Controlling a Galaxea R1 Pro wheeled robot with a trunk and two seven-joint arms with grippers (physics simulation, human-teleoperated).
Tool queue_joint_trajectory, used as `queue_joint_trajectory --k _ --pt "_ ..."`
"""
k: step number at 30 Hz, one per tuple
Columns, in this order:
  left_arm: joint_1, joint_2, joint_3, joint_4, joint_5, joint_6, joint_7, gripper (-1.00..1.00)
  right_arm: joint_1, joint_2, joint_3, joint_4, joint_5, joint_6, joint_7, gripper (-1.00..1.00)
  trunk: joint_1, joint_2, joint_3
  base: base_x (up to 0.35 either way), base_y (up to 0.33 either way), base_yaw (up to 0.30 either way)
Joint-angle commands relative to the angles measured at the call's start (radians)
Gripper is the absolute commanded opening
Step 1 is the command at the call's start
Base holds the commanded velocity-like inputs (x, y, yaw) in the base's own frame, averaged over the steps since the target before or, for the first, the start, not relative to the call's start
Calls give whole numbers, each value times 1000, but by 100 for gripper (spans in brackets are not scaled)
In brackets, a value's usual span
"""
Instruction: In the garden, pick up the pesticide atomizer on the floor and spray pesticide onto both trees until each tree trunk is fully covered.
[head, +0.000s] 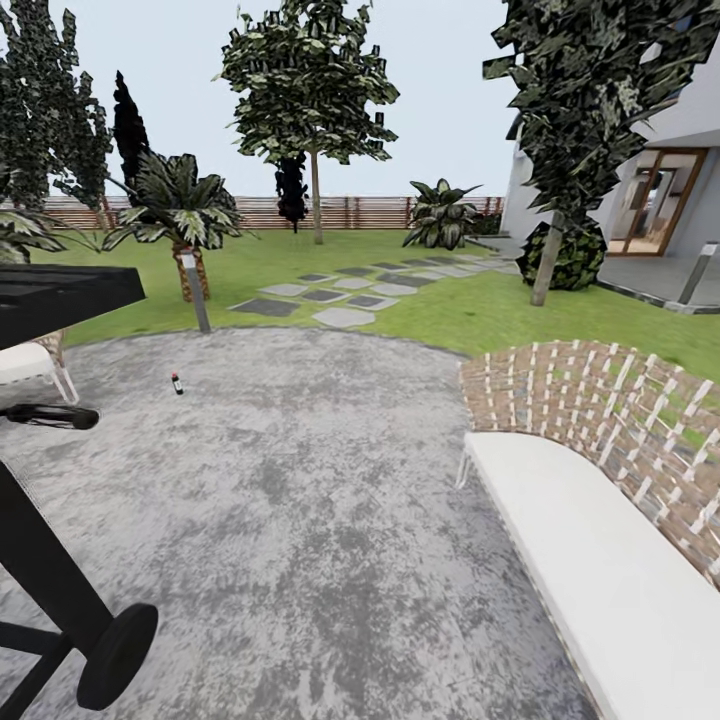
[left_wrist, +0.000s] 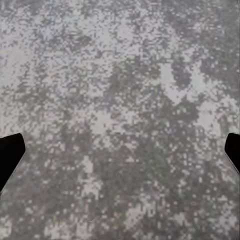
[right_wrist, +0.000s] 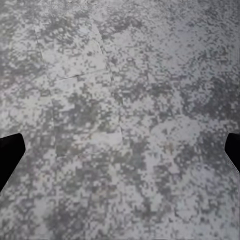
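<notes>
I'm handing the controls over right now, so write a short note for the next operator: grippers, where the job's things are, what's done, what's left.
Left gripper and right gripper: both open, empty, over mottled grey paving.
A small dark bottle, likely the atomizer, stands on the paving ahead to the left.
One tree rises on the lawn by the fence; another trunk stands near the house.
Done: nothing.
Left: fetch the bottle, spray both trunks.

mottled grey paving (head: 300, 520), green lawn (head: 480, 310), brown slatted fence (head: 370, 211)
</notes>
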Motion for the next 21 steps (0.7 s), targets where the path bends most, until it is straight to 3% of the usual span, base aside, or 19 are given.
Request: queue_joint_trajectory --k 1,21 --pt "0 0 0 0 0 0 0 100 0 0 0 0 0 0 0 100 0 0 0 340 0 6" --pt "0 -1 0 0 0 0 0 100 0 0 0 0 0 0 0 100 0 0 0 340 0 0"
